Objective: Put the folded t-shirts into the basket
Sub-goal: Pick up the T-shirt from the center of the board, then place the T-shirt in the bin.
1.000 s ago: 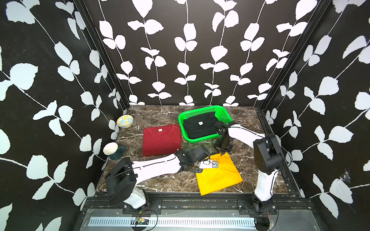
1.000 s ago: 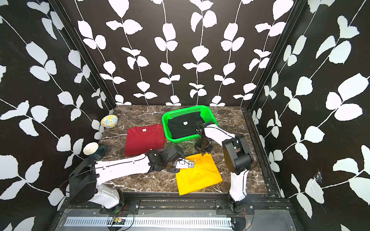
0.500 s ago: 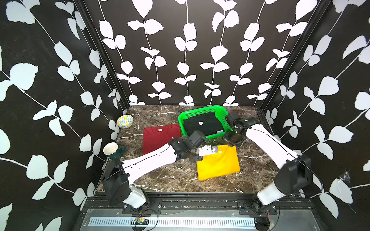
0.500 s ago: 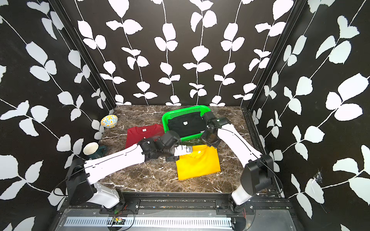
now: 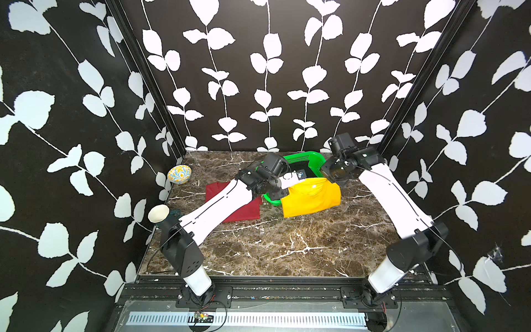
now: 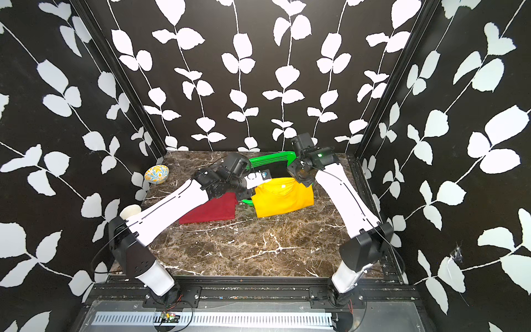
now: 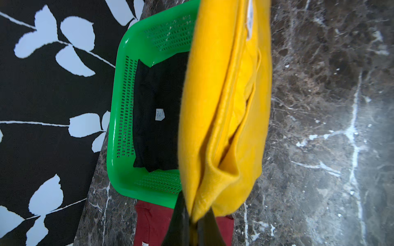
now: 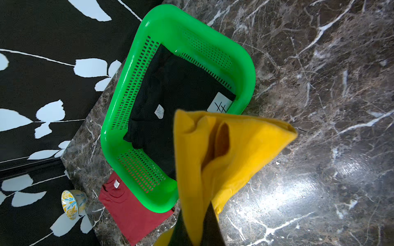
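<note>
White shell links (image 5: 221,204) meet blocky black joints (image 5: 184,253) and thin black cables (image 5: 162,245). The left gripper (image 7: 195,225) has dark fingers (image 7: 179,219).

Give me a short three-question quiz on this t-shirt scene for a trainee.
1. True or false: the black tee lies in the basket.
2. Fill in: the red tee lies on the ____, outside the basket.
3. Which tee do the left fingers and the right fingers pinch? A) red tee B) yellow tee C) black tee
Key: 1 true; 2 table; 3 B.
</note>
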{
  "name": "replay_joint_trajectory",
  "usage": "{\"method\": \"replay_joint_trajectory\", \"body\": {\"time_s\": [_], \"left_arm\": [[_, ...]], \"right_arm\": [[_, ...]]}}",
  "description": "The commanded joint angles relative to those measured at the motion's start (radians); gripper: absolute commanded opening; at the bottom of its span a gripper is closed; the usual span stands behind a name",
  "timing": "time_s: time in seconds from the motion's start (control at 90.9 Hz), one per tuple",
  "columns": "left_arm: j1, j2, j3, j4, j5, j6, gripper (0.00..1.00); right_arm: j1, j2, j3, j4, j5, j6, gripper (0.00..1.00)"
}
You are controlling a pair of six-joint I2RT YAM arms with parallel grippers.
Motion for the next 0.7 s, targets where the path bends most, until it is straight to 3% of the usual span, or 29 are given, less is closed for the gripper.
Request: {"method": "replay_joint_trajectory", "body": {"time_s": [0.0,0.198,0.418,0.693], "left_arm": [[0.061,0.035,0.057,-0.054,-0.013,0.027,0.00],[0.150,0.143,0.108,0.001,-0.014,0.031,0.00],[0.210,0.286,0.179,0.039,-0.046,0.048,0.00],[0.221,0.477,0.293,0.030,-0.078,0.095,0.00]], "right_arm": [[-0.024,0.084,0.082,0.051,0.039,0.045,0.00],[-0.031,0.267,0.290,0.025,-0.020,0.065,0.00],[-0.044,0.465,0.559,-0.042,0.013,0.073,0.00],[-0.083,0.602,0.572,-0.003,-0.095,0.153,0.00]]}}
